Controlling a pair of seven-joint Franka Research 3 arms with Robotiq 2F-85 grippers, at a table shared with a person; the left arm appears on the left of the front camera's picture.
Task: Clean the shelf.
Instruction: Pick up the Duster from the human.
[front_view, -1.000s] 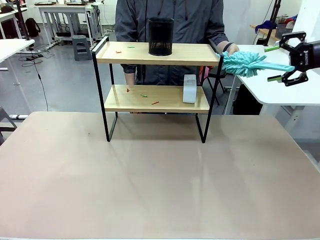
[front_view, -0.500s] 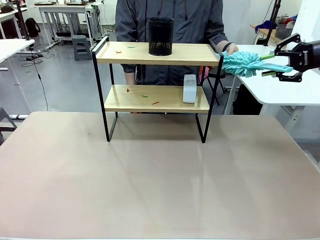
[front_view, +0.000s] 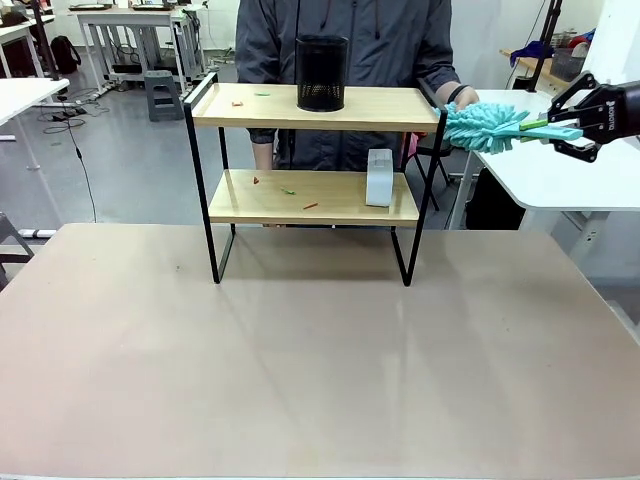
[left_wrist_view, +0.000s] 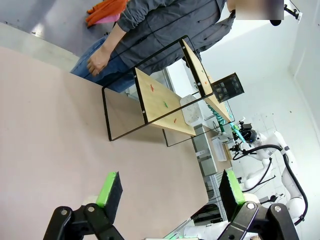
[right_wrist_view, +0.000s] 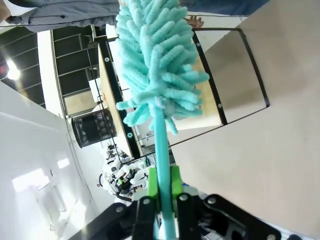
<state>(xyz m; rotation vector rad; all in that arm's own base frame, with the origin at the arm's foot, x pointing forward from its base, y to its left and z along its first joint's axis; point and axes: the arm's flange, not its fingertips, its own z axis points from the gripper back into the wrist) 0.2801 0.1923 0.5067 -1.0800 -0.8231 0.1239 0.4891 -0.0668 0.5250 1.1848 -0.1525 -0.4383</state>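
Closing on the duster handle is what your right gripper has just done. A second ago its jaws stood wide around the teal stick; now the green pads pinch it from both sides, clearest in the right wrist view. The person's hand is at the fluffy head, just right of the shelf's top board. I judge the handover is nearly over, and you need only that hand to let go. Your left gripper hangs wide open over the near table, holding nothing.

The shelf stands at the far middle of the table, in front of the person. Small orange and green scraps lie at the left of its top board, with more on the lower board. A black mesh cup stands on top, and a white box sits at the lower board's right end. Sweeping has not begun.

For writing, there is a small white "ROBOTIQ" on the right gripper's body. Nothing else is legible.
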